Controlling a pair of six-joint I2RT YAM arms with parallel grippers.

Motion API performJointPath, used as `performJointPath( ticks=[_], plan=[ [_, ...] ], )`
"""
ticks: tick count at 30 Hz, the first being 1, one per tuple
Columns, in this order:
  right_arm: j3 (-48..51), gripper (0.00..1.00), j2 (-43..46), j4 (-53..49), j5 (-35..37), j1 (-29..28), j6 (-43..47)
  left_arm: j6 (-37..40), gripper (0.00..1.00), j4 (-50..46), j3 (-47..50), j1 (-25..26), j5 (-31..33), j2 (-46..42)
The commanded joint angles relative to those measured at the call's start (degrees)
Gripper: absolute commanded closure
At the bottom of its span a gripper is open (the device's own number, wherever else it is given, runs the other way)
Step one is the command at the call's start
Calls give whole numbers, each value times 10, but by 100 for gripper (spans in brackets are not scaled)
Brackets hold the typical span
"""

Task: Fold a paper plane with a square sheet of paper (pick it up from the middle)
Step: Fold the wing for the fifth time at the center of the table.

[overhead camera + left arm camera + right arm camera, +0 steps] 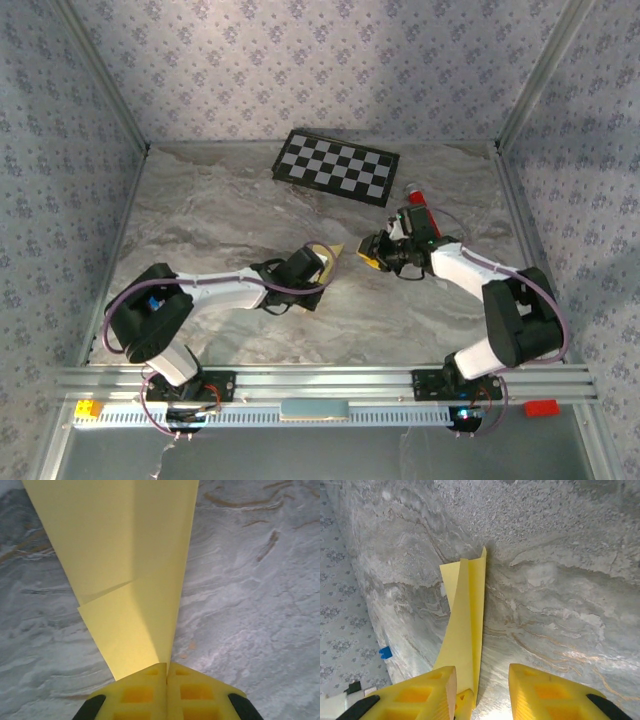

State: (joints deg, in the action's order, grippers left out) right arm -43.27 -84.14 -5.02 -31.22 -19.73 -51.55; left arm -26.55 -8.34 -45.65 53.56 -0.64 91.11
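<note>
The pale-yellow sheet of paper (pixel 130 570) is folded lengthwise into a narrow, dart-like paper plane. My left gripper (pixel 166 669) is shut on its pointed nose, and it fans out ahead above the marble table. In the top view the left gripper (pixel 322 262) sits at mid-table with the paper's rear end pointing right. My right gripper (pixel 370 256) faces it from the right. In the right wrist view the right gripper (pixel 482 687) stands open. The paper plane (pixel 465 630) runs up beside its left finger (pixel 437 690), touching neither pad.
A black-and-white checkerboard panel (pixel 336 166) lies at the back of the table. A red tube (pixel 416 203) lies just behind the right wrist. Patterned walls and metal posts enclose the table on three sides. An aluminium rail (pixel 320 381) runs along the near edge.
</note>
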Motion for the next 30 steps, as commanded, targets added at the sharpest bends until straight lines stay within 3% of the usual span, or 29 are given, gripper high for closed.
performJointPath(
  ticks=[1, 8, 17, 20, 30],
  plan=[
    [10, 67, 16, -11, 9, 2, 18, -16, 100, 44, 6, -15, -86, 8],
    [28, 70, 23, 22, 5, 0, 14, -49, 100, 107, 20, -35, -155, 28],
    [87, 75, 74, 119, 73, -43, 68, -82, 100, 168, 43, -51, -189, 36],
    [78, 76, 69, 87, 57, -37, 80, -97, 100, 196, 57, -55, -194, 35],
    [73, 75, 21, 133, -11, -39, 61, -125, 100, 343, 108, -71, -238, 49]
  ],
)
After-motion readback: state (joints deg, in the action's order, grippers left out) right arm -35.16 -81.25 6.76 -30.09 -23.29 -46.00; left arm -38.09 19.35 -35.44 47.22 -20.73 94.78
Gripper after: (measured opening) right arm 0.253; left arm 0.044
